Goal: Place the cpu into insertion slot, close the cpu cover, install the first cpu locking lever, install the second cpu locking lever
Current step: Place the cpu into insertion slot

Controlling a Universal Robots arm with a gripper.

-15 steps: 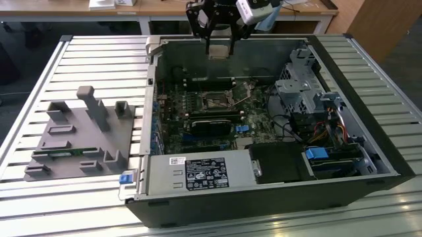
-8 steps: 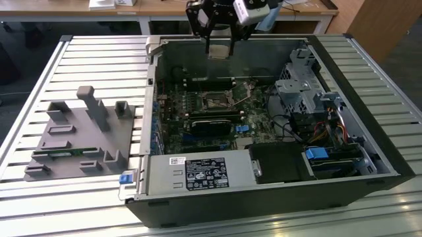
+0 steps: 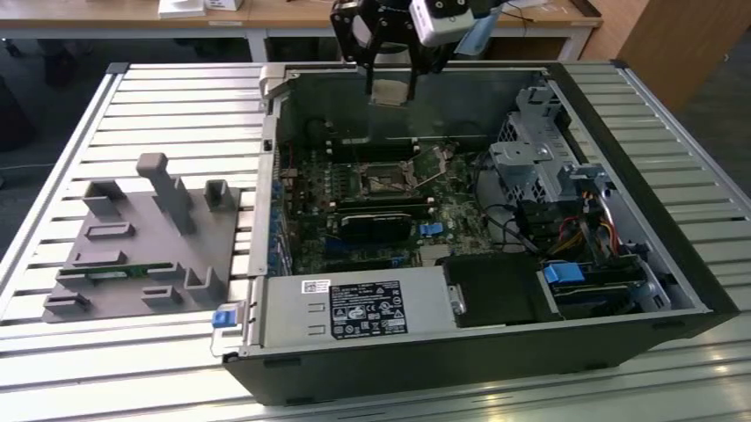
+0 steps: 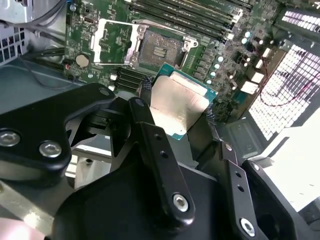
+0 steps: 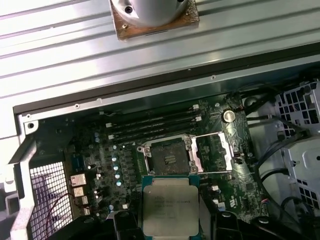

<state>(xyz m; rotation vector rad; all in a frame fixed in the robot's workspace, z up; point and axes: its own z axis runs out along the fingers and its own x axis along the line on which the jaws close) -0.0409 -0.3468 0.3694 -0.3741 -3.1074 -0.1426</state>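
Note:
My gripper [image 3: 391, 95] hangs above the back of the open computer case, shut on the cpu [image 4: 177, 105], a flat square chip with a dull silver top and a green rim. Black fingertips [image 4: 145, 88] press on two opposite edges of the chip. The cpu [image 5: 170, 206] is held in the air, short of the insertion slot [image 5: 167, 156] and well above the motherboard. The slot [image 4: 157, 50] lies bare, its dark contact field showing. The cpu cover [image 5: 212, 152], a thin silver frame with a square window, is swung open beside the slot, and in the second wrist view the cover [image 4: 114, 42] lies flat over the board.
The black case [image 3: 657, 264] lies on its side on a slatted metal table [image 3: 188, 105]. Memory slots [image 5: 155, 122] run beside the socket. A power supply [image 3: 352, 308], a drive cage [image 3: 534, 158] and cables fill the case's near and right parts. A grey plastic fixture [image 3: 141, 237] sits at the exterior view's left.

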